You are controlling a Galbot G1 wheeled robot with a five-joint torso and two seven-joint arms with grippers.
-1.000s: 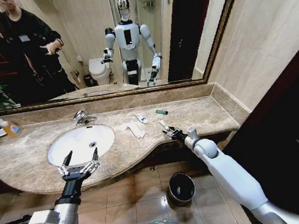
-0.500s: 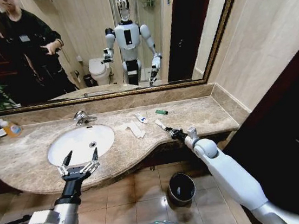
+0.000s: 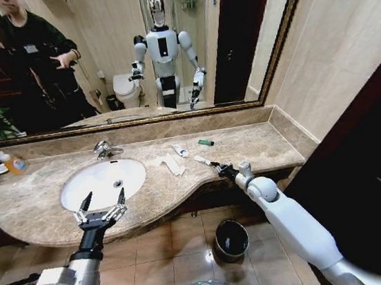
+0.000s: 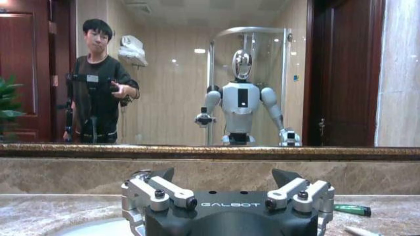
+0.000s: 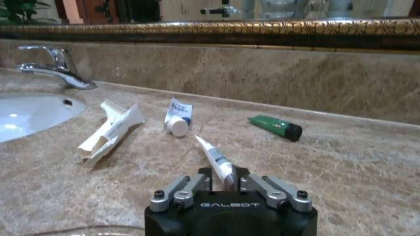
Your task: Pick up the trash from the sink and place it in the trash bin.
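Observation:
My right gripper (image 3: 219, 169) is shut on a small white tube (image 3: 202, 160), low over the beige marble counter to the right of the sink (image 3: 78, 191). The right wrist view shows that tube (image 5: 215, 158) sticking out between the closed fingers of the gripper (image 5: 226, 183). More trash lies on the counter beyond: white paper strips (image 3: 171, 164) (image 5: 111, 132), another white tube (image 3: 179, 151) (image 5: 177, 117) and a green piece (image 3: 206, 143) (image 5: 276, 127). My left gripper (image 3: 101, 207) (image 4: 223, 179) hangs open at the sink's front rim. The trash bin (image 3: 231, 239) stands on the floor below the counter.
A chrome tap (image 3: 104, 149) (image 5: 52, 69) stands behind the basin. An orange-labelled soap bottle (image 3: 13, 163) sits at the counter's far left. A mirror runs along the back wall, and a side wall closes the counter's right end. The floor is tiled around the bin.
The white tube in my right gripper has swung a little to the left, and the gripper has barely shifted. The left arm has not moved.

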